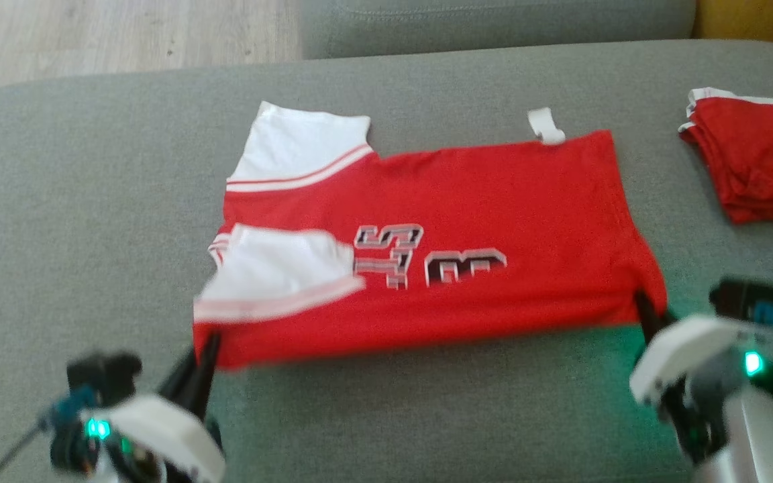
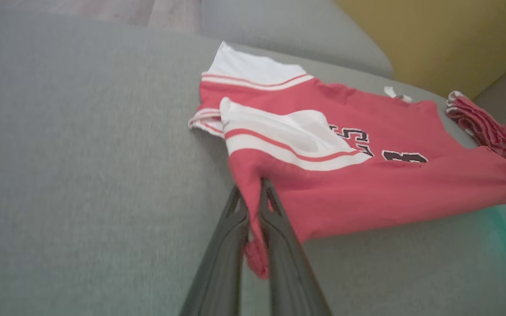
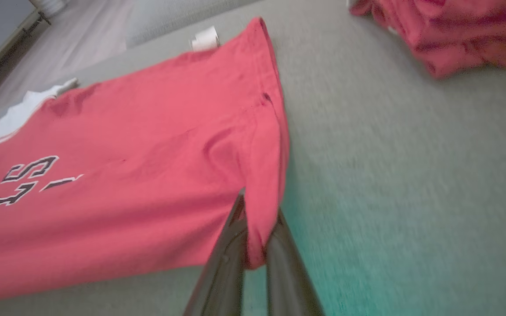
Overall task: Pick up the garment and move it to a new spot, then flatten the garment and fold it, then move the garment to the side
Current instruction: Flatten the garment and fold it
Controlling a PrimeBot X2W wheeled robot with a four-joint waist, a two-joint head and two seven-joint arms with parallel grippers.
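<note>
The garment [image 1: 467, 215] is a red jersey with white sleeves and dark outlined digits, spread sideways on the grey cushion [image 1: 91, 201]. One white sleeve is folded over its front. My left gripper [image 1: 209, 345] is shut on the garment's near left corner; red cloth [image 2: 255, 245] bunches between its dark fingers [image 2: 279, 245]. My right gripper [image 1: 645, 305] is shut on the near right corner, where the hem [image 3: 257, 237] is pinched between its fingers [image 3: 229, 254]. A white tag [image 1: 546, 126] sticks out at the far edge.
A second red garment [image 1: 755, 168], folded with white trim, lies at the cushion's right side, also seen in the right wrist view [image 3: 446, 35]. Another grey cushion [image 1: 494, 23] stands behind, with wooden floor [image 1: 125, 33] at the far left and a yellow wall [image 2: 433, 39].
</note>
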